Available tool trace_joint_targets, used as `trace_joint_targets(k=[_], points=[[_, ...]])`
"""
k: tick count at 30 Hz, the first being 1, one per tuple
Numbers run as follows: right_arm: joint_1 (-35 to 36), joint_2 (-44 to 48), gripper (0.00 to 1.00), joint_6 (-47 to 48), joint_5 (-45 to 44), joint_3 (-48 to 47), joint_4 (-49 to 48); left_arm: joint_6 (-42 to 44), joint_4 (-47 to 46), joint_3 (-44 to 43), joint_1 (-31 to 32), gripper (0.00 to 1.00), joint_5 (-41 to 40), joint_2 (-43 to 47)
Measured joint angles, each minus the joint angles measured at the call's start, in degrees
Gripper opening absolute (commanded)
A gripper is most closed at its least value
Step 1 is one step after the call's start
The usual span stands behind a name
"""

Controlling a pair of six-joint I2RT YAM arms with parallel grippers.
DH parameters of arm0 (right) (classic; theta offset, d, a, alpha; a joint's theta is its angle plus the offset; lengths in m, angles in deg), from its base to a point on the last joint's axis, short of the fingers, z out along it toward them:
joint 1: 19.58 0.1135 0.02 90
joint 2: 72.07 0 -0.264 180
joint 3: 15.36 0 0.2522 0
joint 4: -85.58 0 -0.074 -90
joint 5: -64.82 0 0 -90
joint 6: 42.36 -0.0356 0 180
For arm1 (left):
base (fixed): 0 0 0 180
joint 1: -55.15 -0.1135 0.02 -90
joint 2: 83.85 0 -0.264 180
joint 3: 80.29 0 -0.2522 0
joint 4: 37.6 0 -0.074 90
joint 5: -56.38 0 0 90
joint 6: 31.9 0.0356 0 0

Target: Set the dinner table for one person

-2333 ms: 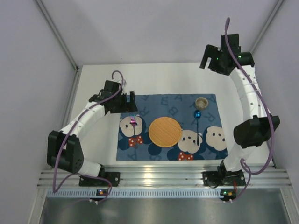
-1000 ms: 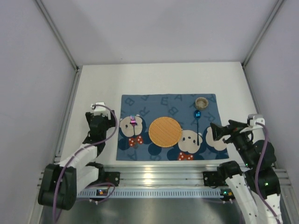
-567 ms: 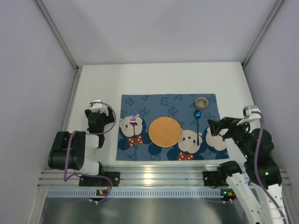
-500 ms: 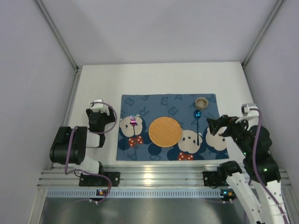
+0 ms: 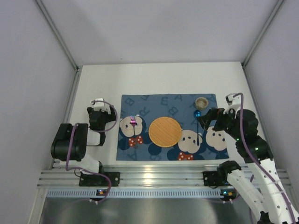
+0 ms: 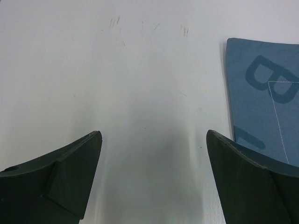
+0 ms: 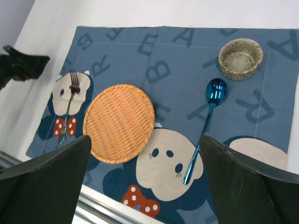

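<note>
The white desk (image 5: 154,77) is seen filling the floor of the enclosure, with both arms bolted at its near edge. A blue cartoon-print placemat (image 5: 163,102) is laid flat on the desk, close to the near edge and about centred between left and right.

The left gripper (image 6: 152,177) is held low over bare desk just left of the placemat's left edge. Its jaws are spread wide, with nothing between them. The right gripper (image 7: 145,182) is held above the right part of the placemat, also spread wide and holding nothing.

A round woven plate (image 5: 165,131) is placed in the middle of the placemat. A fork (image 5: 133,122) is laid to its left, tines toward the far edge. A blue spoon (image 5: 198,122) is laid to its right, bowl end toward the far edge. A small speckled bowl (image 5: 202,101) is set upright at the placemat's far right corner, just beyond the spoon. Whether they touch cannot be told.
</note>
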Motion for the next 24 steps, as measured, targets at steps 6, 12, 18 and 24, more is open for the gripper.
trace_joint_targets(k=[6, 12, 18, 24], points=[[11.72, -0.83, 1.00, 6.14, -4.39, -1.86, 0.39, 0.00, -0.26, 0.00, 0.00, 0.99, 0.09, 0.00], [28.04, -2.89, 1.00, 3.23, -20.06, -3.34, 2.86, 0.00, -0.39, 0.00, 0.00, 0.99, 0.15, 0.00], [48.61, -18.99, 1.00, -8.96, -37.20, -13.42, 8.26, 0.00, -0.57, 0.00, 0.00, 0.99, 0.17, 0.00], [65.42, -22.23, 1.00, -21.05, -51.84, -16.44, 15.26, 0.00, -0.59, -0.02, 0.00, 0.99, 0.17, 0.00]])
